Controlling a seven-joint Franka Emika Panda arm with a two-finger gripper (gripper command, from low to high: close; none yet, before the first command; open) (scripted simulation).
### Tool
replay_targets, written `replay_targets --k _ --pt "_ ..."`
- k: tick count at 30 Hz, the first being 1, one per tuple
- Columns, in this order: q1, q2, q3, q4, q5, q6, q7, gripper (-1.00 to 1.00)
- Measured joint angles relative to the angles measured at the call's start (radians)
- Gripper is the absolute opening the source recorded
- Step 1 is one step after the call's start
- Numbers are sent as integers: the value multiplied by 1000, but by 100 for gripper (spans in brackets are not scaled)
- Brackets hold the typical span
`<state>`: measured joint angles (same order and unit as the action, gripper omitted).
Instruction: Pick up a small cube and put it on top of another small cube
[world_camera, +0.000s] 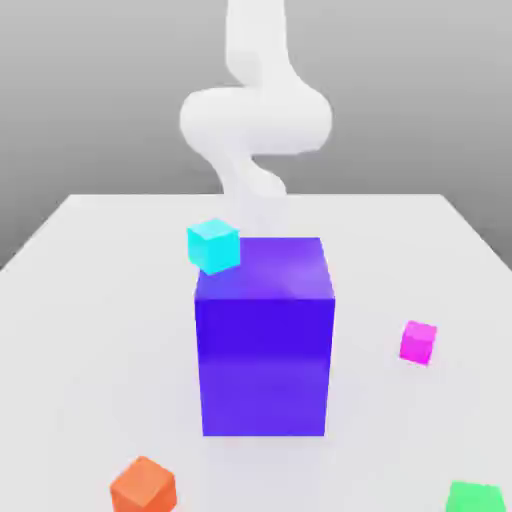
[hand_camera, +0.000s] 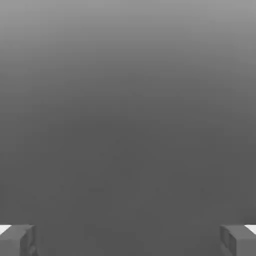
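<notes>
the gripper (hand_camera: 128, 240) hangs with jaws spread wide and empty, nothing grasped yet, so the magenta cube (world_camera: 418, 342) sits free near the tabletop's (world_camera: 90, 300) right edge, the green cube (world_camera: 474, 497) at its near-right corner.

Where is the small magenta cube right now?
The magenta cube sits on the table at the exterior view's right, apart from the big blue-violet block.
</notes>
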<state>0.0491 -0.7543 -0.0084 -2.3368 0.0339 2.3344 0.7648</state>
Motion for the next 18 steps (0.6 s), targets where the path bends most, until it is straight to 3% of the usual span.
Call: replay_targets --k 18 --pt "341 343 58 -262 195 240 -215 0"
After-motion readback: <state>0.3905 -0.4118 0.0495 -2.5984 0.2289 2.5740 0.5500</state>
